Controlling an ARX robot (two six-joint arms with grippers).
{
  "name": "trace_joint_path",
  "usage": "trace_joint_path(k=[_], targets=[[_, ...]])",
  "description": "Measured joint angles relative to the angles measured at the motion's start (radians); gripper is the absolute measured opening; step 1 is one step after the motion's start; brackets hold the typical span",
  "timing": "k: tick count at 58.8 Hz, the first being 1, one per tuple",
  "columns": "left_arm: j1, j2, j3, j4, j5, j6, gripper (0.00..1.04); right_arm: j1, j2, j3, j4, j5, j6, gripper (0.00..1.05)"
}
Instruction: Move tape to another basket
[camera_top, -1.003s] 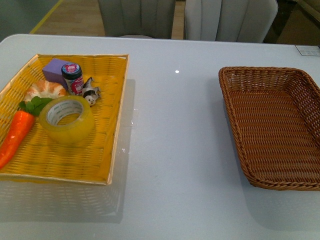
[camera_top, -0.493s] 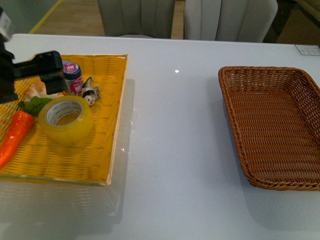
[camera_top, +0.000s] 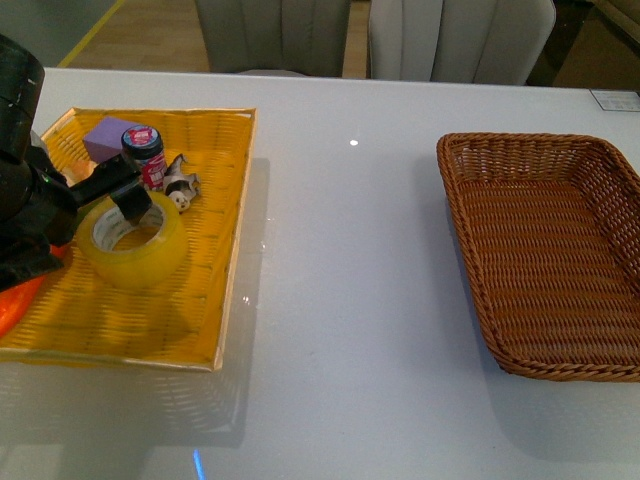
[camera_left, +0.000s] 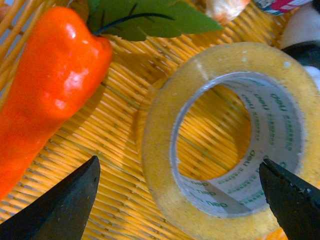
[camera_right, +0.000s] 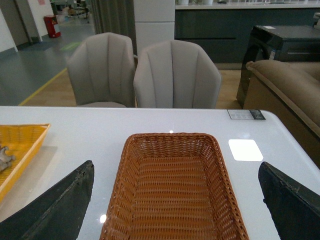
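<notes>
Finding the wide roll of translucent yellowish packing tape (camera_top: 132, 240) lying flat, white core upward, in the bright yellow flat woven basket (camera_top: 200, 270) on the left side of the white table (camera_top: 340, 300). Seeing the left gripper (camera_left: 180, 200) poised right over that roll with jaws spread wide: one black fingertip (camera_left: 65, 205) outside the roll on the carrot side, the other over the opposite rim. Gripping nothing; cannot tell whether either tip touches the tape. From the front, noting the black left arm (camera_top: 25, 210) covering the left part of the yellow basket.

Beside the roll, seeing a glossy orange toy carrot with green leaves (camera_left: 50, 90), close to it but apart. Behind the roll, in the same yellow basket, noting a purple block (camera_top: 108, 137), a small dark-lidded jar with a red label (camera_top: 146, 156) and a small black-and-white panda figure (camera_top: 180, 185).

Well apart on the right of the table, finding the dark brown woven wicker rectangular basket with raised rounded rim (camera_top: 550, 250). Seeing the right gripper (camera_right: 175, 200) facing that brown basket from its near end, fingers spread wide and holding nothing; out of sight in the front view. Beyond the table, noting two grey upholstered chairs (camera_right: 175, 70).
</notes>
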Motion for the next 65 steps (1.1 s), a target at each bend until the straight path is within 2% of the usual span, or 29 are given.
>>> trace_joint_path(k=[27,35,42,53,57,65], targets=[[0.012,0.084,0.066,-0.046,0.01,-0.035,0.96,0.0,0.0,0.0,0.0,0.0,0.0,0.96],[0.007,0.102,0.079,-0.061,-0.006,-0.034,0.76,0.0,0.0,0.0,0.0,0.0,0.0,0.96],[0.0,0.108,0.085,-0.058,-0.002,-0.035,0.49,0.0,0.0,0.0,0.0,0.0,0.0,0.96],[-0.002,0.106,0.081,-0.037,0.006,-0.027,0.21,0.0,0.0,0.0,0.0,0.0,0.0,0.96],[-0.001,0.096,0.068,-0.026,0.008,-0.028,0.17,0.0,0.0,0.0,0.0,0.0,0.0,0.96],[0.001,0.042,0.017,0.007,0.028,-0.021,0.16,0.0,0.0,0.0,0.0,0.0,0.0,0.96]])
